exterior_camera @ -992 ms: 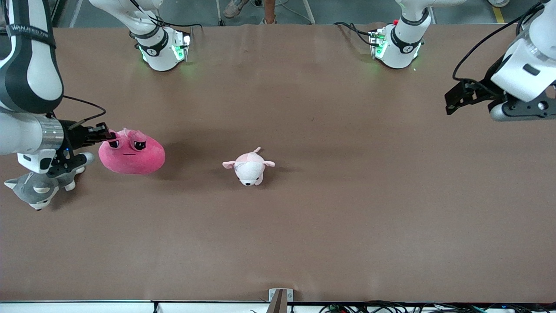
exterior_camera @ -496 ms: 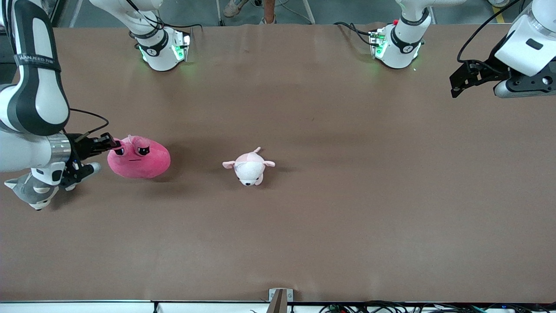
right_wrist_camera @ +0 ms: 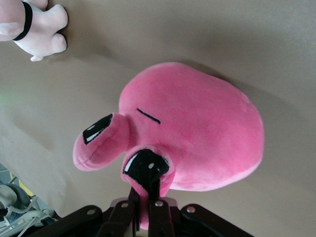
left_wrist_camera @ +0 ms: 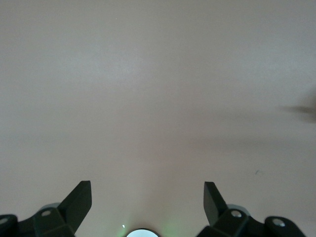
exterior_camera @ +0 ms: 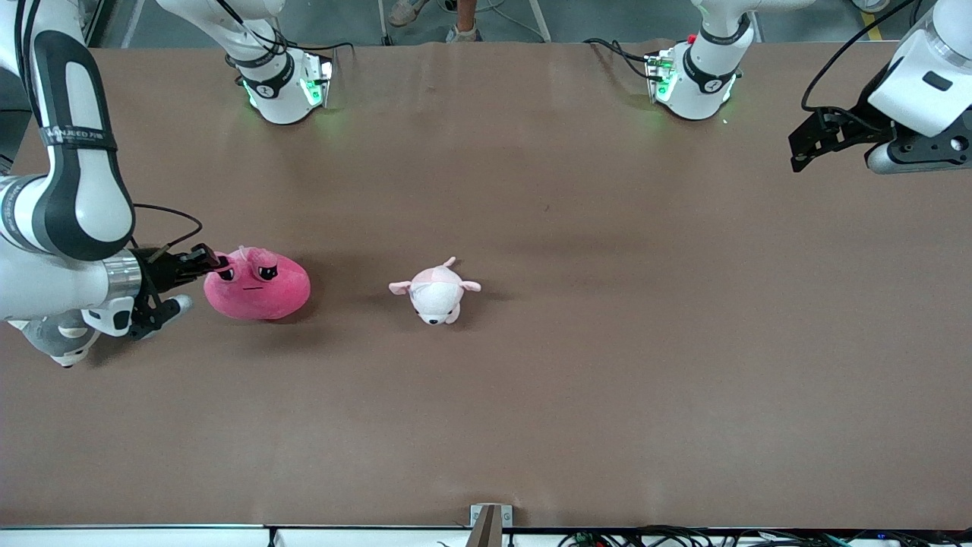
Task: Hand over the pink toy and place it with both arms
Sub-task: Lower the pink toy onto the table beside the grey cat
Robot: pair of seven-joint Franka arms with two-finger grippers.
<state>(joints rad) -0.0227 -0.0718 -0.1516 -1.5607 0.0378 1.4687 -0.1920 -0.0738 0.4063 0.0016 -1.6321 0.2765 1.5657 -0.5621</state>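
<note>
At the right arm's end of the bench, we are gripping the pink toy.

We are pinching a flap by its eye in the right end effector, clamped tight, with the toy's body hanging above the bench beside the pale pink-and-white plush. Our left end effector is waiting wide and empty over its own end. Next, we judge, comes setting the toy down on the bench. Lettering on the right arm is showing, unreadable.
</note>
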